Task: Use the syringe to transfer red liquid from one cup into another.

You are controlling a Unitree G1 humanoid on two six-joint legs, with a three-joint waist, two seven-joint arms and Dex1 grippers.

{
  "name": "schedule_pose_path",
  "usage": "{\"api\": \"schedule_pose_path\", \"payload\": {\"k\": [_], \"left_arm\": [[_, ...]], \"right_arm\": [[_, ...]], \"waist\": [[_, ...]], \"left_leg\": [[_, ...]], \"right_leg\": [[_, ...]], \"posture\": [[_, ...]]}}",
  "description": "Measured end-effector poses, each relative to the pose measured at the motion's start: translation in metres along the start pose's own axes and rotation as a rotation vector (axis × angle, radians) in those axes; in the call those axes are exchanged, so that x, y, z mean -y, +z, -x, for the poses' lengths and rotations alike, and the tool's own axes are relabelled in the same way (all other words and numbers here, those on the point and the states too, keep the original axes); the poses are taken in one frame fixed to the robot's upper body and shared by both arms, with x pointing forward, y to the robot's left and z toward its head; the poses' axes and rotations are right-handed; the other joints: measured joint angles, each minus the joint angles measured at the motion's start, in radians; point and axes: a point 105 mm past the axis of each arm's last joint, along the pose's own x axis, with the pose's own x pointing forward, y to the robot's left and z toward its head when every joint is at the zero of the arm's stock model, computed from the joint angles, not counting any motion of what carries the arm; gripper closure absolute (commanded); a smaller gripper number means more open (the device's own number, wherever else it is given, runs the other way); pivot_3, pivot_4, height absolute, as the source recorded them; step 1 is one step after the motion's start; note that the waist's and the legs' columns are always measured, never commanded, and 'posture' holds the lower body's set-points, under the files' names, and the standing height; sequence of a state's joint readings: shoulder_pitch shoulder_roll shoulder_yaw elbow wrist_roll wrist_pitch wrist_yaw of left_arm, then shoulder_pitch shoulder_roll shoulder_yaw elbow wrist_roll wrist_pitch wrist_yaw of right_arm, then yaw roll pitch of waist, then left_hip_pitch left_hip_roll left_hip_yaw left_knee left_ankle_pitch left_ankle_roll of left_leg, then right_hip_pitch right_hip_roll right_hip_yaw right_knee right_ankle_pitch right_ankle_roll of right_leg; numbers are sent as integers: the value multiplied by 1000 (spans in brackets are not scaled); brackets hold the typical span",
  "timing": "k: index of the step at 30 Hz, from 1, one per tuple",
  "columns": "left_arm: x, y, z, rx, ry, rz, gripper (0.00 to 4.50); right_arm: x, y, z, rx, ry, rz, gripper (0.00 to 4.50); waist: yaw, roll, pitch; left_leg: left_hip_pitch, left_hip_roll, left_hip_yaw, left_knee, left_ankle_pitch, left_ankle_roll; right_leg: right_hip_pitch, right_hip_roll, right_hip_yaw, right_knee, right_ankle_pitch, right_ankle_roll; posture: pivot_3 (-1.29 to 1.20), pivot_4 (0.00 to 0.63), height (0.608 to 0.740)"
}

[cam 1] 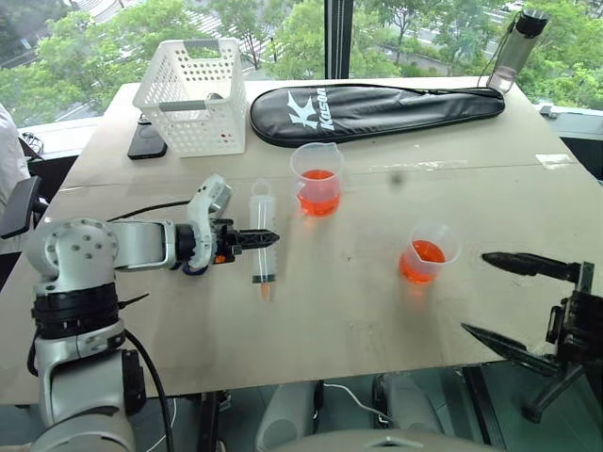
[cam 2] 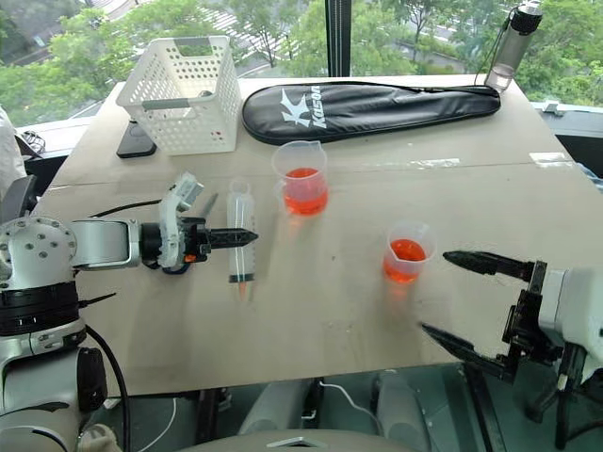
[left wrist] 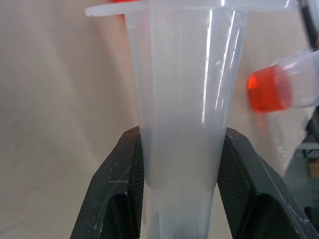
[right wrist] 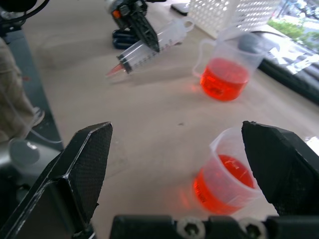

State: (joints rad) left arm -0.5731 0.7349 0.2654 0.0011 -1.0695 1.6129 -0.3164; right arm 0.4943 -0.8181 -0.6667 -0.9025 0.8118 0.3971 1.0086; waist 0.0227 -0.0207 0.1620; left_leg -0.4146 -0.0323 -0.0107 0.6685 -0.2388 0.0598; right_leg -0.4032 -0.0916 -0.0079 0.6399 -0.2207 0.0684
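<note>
So the left gripper (cam 1: pixel 267 238) has its two black fingers pinched around the barrel of the syringe (cam 1: pixel 263 239), about halfway along it. The syringe points its red-tinted tip toward the near edge of the table (cam 1: pixel 377 320) and its flanged top toward the far side, and the barrel looks clear. Can't tell if it's resting on the table or held just above it.

The taller cup with the spout (cam 1: pixel 317 178) stands just right of the syringe's top end, a bit farther back, with red liquid (cam 1: pixel 318 192) in its lower part. The smaller cup (cam 1: pixel 429 253) sits further right and nearer, also holding some red liquid.

The right gripper (cam 1: pixel 499 297) is at the near right, jaws spread wide with nothing between them, just right of the small cup and not touching it.

At the far side there's a white basket (cam 1: pixel 193 94), a black racket bag (cam 1: pixel 372 110) and a bottle (cam 1: pixel 517 47).
</note>
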Motion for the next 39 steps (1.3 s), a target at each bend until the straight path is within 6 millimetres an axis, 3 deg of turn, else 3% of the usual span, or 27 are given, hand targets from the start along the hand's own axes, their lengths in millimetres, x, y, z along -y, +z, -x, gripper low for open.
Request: {"api": "schedule_pose_path", "payload": {"k": [7,8,11,13,17,21,27,30,35,39], "left_arm": [[-11,-4,-7,-66,24,35,3055],[-13,-4,-8,-67,20,43,2032],[-18,-5,-11,-70,35,46,672],[-15,-5,-11,-69,6,39,76],[-17,-5,-7,-45,10,33,76],[-17,10,19,101,36,-64,76],[24,30,45,480,-103,-376,76],[35,16,49,535,-152,-457,76],[8,-38,56,470,-73,-440,76],[-10,-60,77,470,30,-446,76]], "right_arm": [[-6,-6,-6,-12,41,21,0],[-6,-6,-7,-13,39,23,0],[-7,-8,-8,-14,41,20,0],[-7,-8,-10,-8,43,14,0],[-4,-8,-11,13,-1,3,0],[-3,-15,-9,-2,-27,-20,0],[9,-31,2,-39,-90,-71,0],[15,-37,11,-53,-129,-92,0],[26,-54,43,-102,-257,-168,0],[27,-65,70,-166,-312,-207,0]], "waist": [[-3,0,0],[-4,0,0],[-4,0,0],[-4,1,-1],[-8,1,-1],[-8,0,-1],[5,0,-1],[3,1,-1],[-5,3,-1],[-3,4,-2]], "left_leg": [[0,0,0,0,-1,1],[0,0,0,0,-2,2],[0,0,0,0,-2,2],[0,0,0,0,-2,2],[0,1,0,0,-5,-2],[-2,1,1,-1,-4,-2],[-3,1,1,-2,-6,-3],[-3,1,2,-2,-7,-2],[-3,1,2,-5,-7,-1],[-3,2,3,-5,-8,0]], "right_leg": [[0,-1,0,0,0,0],[0,-1,0,0,0,0],[0,-2,0,0,0,0],[-1,-3,0,0,0,0],[-2,-3,0,0,0,-1],[-4,-4,0,0,0,-1],[-4,-6,0,-4,0,-1],[-4,-6,0,-6,0,-1],[-4,-5,-1,-7,0,-1],[-3,-8,-3,-9,0,-1]], "posture": [[0,150,724],[0,150,724],[0,150,724],[0,150,724],[0,150,724],[0,150,724],[0,150,724],[0,150,724],[0,150,724],[0,150,724]]}}
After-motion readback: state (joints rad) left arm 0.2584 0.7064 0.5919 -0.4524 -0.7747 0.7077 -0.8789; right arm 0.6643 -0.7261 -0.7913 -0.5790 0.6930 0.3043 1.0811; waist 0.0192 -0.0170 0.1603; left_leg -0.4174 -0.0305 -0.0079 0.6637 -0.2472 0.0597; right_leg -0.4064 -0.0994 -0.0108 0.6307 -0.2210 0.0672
